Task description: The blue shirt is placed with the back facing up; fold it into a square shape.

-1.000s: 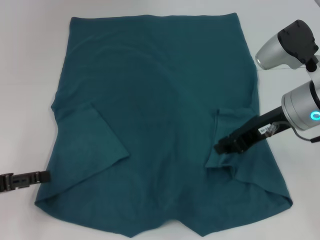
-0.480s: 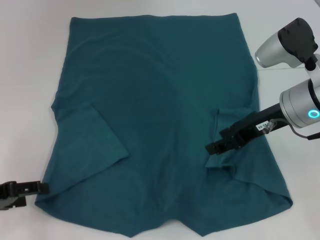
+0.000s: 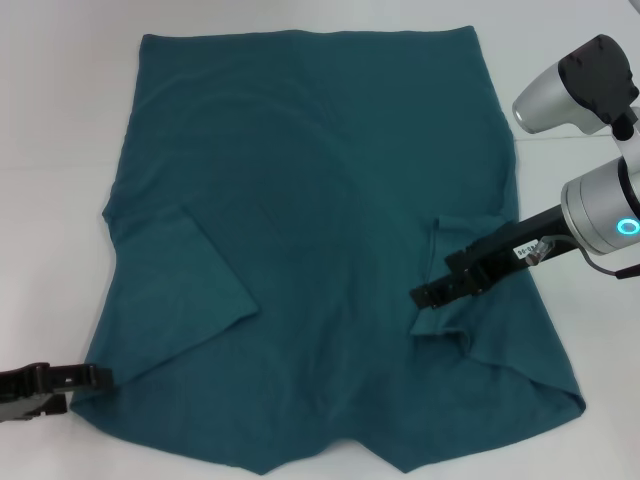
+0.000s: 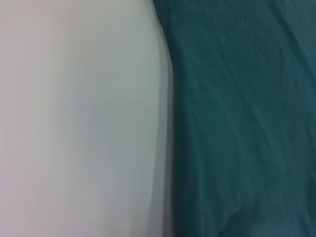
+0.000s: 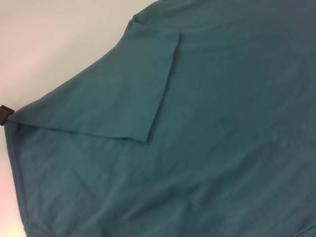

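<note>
On the table (image 3: pixel 60 150), the blue shirt (image 3: pixel 320 200) lies lengthwise, collar nearest.

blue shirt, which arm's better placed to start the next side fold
Left, probably: the left gripper sits at the blue shirt's near left edge, while the right gripper is over the folded-in right sleeve.

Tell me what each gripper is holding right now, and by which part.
Neither is holding anything. The right gripper hovers open above the blue shirt's folded-in right sleeve; the left gripper is at its near left corner. Neither grip is visibly closed.
</note>
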You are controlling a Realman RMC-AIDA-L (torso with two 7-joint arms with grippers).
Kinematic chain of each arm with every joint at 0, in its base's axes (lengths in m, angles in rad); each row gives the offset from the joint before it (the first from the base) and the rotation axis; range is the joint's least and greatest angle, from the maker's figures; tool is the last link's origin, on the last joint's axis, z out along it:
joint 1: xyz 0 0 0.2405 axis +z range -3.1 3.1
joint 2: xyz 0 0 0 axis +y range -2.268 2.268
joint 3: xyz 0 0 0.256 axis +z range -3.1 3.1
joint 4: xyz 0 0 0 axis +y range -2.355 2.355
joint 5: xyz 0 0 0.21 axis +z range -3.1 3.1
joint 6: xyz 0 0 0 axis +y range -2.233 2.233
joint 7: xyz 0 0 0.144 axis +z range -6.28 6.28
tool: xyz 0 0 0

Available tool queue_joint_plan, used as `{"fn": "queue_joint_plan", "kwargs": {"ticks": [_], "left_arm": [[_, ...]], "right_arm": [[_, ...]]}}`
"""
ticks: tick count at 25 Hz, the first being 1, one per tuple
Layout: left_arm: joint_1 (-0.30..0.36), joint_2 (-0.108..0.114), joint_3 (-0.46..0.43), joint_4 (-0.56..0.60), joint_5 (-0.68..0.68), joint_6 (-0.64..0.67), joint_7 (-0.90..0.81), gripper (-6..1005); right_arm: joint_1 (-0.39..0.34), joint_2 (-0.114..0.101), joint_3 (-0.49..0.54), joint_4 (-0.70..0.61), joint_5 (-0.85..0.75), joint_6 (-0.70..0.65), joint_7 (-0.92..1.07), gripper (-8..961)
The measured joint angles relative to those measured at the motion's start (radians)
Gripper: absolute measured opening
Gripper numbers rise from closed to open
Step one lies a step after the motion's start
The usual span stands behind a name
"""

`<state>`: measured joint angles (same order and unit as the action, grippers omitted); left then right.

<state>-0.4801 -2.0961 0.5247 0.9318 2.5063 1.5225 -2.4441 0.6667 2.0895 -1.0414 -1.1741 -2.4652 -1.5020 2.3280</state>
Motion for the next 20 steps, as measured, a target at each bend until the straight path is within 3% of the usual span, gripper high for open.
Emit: {"fn": "queue_joint_plan", "kwargs": {"ticks": [17,20], "left_arm": [[-0.042,0.001,0.026,-0.056,0.005,-0.014,0.0,802],[-0.053,0.0,0.031,-0.067,0.006,-0.015,0.005,666]], "right_arm": [[-0.004,0.001,0.006,-0.008,0.0,0.003,0.015,837],[-0.008,0.001,0.006,-0.008,0.003,0.005,0.016,836]]}}
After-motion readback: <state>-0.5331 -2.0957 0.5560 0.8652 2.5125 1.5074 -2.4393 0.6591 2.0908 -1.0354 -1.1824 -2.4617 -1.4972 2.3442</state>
